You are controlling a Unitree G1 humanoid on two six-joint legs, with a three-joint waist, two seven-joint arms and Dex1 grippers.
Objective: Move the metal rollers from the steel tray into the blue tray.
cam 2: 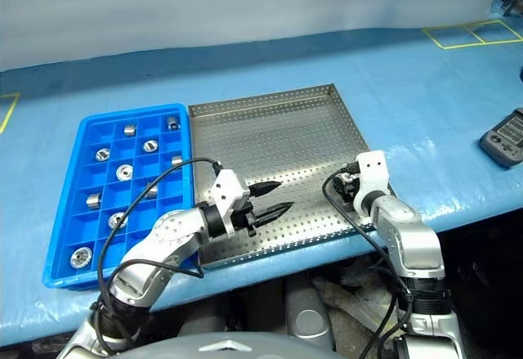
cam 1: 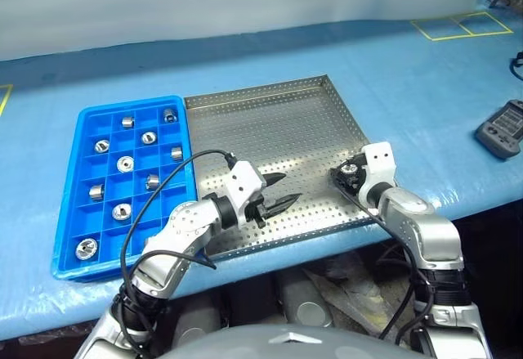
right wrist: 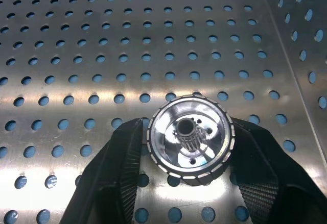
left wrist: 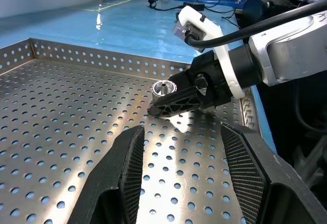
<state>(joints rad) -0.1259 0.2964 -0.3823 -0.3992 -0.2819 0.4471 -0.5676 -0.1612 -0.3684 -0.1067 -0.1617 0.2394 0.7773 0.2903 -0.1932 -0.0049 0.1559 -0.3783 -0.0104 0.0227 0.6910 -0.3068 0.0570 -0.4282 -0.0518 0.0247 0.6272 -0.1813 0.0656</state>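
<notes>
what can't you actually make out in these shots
- Whether the roller between the right gripper fingers has left the steel tray floor: no view shows its underside.
- Blue tray near compartments: the left arm covers some in the eye views.
- Grey device: cut by the frame edge.

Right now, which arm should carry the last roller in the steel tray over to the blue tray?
Right. The right gripper is closing its fingers around the roller on the steel tray. The left gripper hangs open and empty, though nearer the blue tray.

Left gripper point(cam 1: 281, 190) hovers with jaws apart; right gripper point(right wrist: 189, 147) (angled downward) has fingers closing in.
</notes>
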